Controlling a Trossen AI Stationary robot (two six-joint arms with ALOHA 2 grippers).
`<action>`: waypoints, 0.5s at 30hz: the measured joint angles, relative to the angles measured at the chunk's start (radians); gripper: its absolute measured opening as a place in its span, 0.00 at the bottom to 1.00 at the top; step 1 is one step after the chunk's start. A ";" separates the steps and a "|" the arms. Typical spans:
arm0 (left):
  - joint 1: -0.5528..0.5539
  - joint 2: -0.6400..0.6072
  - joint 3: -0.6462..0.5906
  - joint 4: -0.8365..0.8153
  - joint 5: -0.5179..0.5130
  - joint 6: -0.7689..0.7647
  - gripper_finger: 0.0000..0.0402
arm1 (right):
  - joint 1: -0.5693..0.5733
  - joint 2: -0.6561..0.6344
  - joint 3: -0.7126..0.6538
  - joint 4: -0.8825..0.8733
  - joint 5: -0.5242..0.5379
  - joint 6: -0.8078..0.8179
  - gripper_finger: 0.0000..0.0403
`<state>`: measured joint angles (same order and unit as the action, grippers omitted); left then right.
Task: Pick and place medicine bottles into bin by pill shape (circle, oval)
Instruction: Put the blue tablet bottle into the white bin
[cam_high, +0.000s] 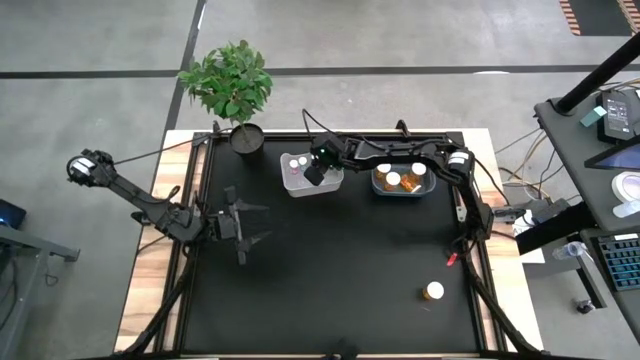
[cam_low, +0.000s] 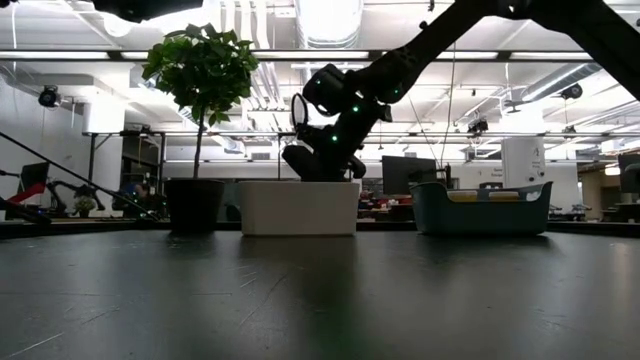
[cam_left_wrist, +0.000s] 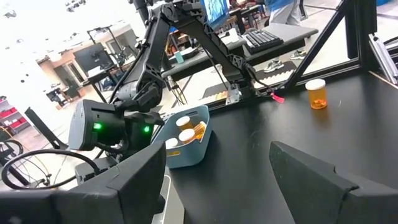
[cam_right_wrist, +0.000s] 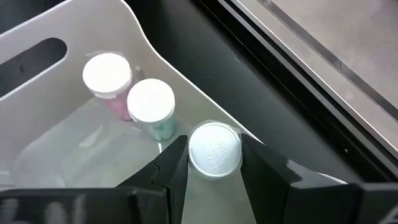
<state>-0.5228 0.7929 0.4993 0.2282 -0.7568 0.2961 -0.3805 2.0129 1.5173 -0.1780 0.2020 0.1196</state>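
My right gripper (cam_high: 316, 173) hangs over the white bin (cam_high: 297, 186) at the table's far middle, shut on a small bottle with a white cap (cam_right_wrist: 214, 149). Two more white-capped bottles (cam_right_wrist: 107, 74) (cam_right_wrist: 151, 101) stand on the bin's floor, one pinkish, one greenish. A grey-blue bin (cam_high: 404, 190) to the right holds several amber bottles (cam_high: 392, 180). One amber bottle (cam_high: 433, 291) stands alone on the mat at the near right. My left gripper (cam_high: 250, 228) waits open and empty at the table's left. My right gripper pinches the small bottle at its white cap (cam_right_wrist: 214, 149), one finger (cam_right_wrist: 174, 163) on each side. The fingers come from above, pointing down into the white bin near its corner. The bottle stands upright, cap up; whether its base touches the bin floor I cannot tell.
A potted plant (cam_high: 235, 85) stands at the far left by the white bin. A small red object (cam_high: 451, 259) lies near the right edge. The black mat between the bins and the near edge is bare apart from the lone amber bottle (cam_left_wrist: 316, 93) and the small red object.
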 joint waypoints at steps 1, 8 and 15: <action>0.000 0.000 0.000 0.000 0.000 0.001 0.67 | 0.000 0.000 0.000 0.000 0.000 0.001 0.31; 0.000 -0.001 0.000 -0.001 0.000 0.009 0.67 | 0.000 0.000 0.000 0.002 0.000 0.002 0.31; 0.000 -0.002 0.000 0.000 0.000 0.012 0.67 | 0.000 0.000 0.000 0.003 0.000 0.013 0.33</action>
<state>-0.5228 0.7906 0.4995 0.2279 -0.7567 0.3078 -0.3805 2.0129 1.5173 -0.1745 0.2020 0.1326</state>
